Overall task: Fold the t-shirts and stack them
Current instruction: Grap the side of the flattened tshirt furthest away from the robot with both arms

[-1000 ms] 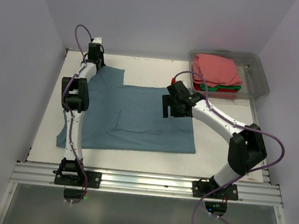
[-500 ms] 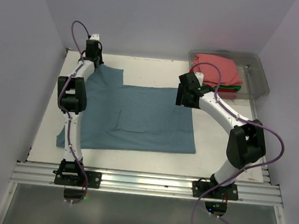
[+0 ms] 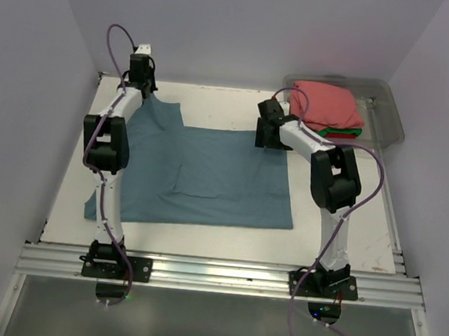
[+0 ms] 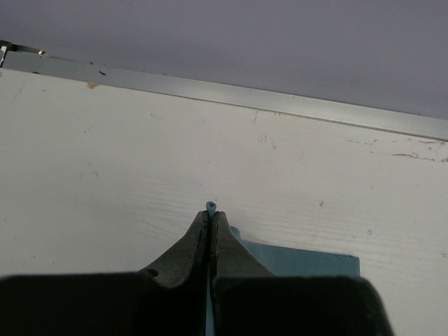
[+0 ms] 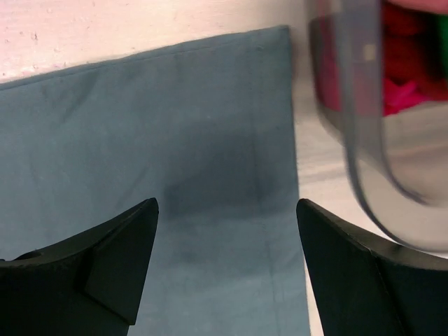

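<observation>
Both arms have reached farther back: left gripper [image 4: 210, 213] clamps the blue t-shirt [image 3: 208, 174] near the far left corner of the bench [image 3: 215, 96], right gripper [image 5: 227, 204], jaws apart, hangs over the shirt's far right corner, and the clear bin [image 3: 391, 112] beside it holds folded t-shirts [image 3: 324, 104], pink over green and red

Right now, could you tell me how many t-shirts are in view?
5: a blue t-shirt spread on the table; a pink t-shirt, green t-shirt, red t-shirt and hot-pink t-shirt stacked in the clear bin. More may be hidden.

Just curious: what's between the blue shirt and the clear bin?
Nothing but a bare strip of white table, clearest in the right wrist view.
</observation>
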You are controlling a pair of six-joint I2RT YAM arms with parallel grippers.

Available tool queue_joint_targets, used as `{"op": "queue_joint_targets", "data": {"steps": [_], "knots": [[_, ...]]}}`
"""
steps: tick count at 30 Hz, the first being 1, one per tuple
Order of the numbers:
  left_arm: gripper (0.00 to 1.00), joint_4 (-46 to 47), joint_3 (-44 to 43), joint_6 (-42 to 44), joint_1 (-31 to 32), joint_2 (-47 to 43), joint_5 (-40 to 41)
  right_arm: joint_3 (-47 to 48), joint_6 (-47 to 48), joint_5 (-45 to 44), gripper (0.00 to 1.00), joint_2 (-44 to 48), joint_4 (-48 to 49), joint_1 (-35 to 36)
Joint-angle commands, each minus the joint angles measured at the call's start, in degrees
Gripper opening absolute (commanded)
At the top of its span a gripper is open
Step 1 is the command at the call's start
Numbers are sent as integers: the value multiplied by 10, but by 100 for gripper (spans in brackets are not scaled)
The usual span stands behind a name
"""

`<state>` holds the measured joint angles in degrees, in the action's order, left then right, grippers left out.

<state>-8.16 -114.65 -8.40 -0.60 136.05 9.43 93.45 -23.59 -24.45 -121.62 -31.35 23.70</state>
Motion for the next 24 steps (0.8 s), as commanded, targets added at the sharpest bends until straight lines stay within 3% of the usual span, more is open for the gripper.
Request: {"op": "queue_joint_targets", "data": {"steps": [1,13,20,24], "knots": [[0,7,10,-4,1,-30,17,52,48,35,83,-14,8,-1],[0,40,123,-2,-36,-89,59,94,85,67,83,-19,-12,0],[0,55,181,-14,-70,-138,91,234,99,68,86,-92,-98,0],[0,60,199,-25,-89,-167,98,268,96,64,86,-112,-108,0]]}}
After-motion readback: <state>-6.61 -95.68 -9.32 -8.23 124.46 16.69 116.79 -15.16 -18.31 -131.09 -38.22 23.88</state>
